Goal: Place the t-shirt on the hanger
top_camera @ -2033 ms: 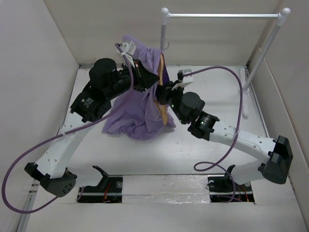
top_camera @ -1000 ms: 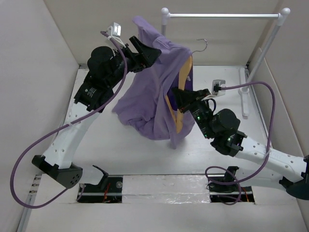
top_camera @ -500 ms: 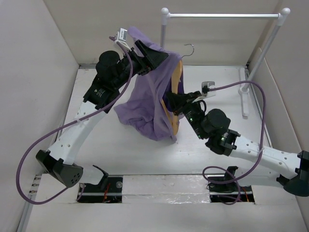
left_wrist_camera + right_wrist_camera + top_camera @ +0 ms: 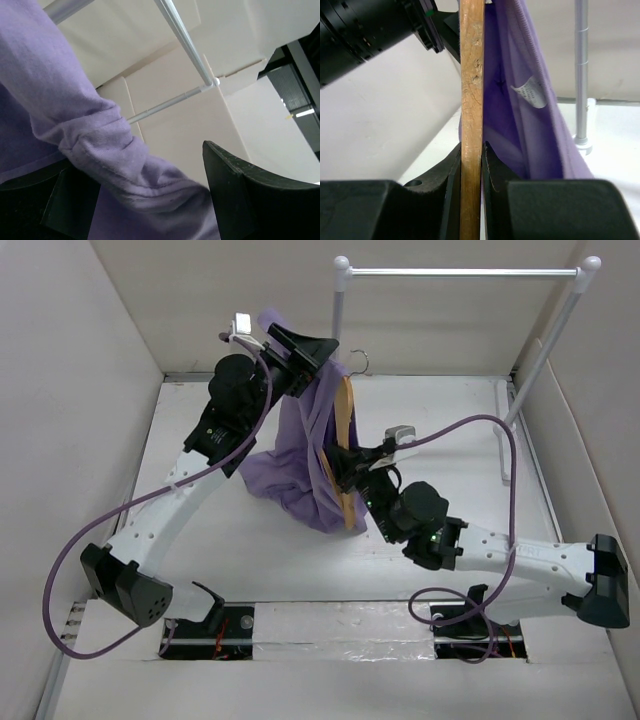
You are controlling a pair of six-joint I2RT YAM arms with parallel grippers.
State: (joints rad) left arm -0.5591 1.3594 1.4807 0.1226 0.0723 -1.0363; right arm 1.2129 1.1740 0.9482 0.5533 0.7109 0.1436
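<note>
The lavender t-shirt hangs in the air from my left gripper, its lower part bunched on the table. In the left wrist view the cloth lies draped between that gripper's wide-apart jaws, with a gap showing beside the right finger. The wooden hanger stands edge-on inside the shirt, its metal hook sticking out at the top. My right gripper is shut on the hanger's wooden bar, and in the right wrist view that gripper has purple cloth just to its right.
The white and silver clothes rail stands at the back right, its left post close behind the shirt and its foot on the table. White walls enclose the table on three sides. A purple cable loops above the right arm.
Both arms have carried the shirt and hanger rightward and back. The hanger's hook has dropped lower, nearer the rail's left post. The right arm now reaches across again.
</note>
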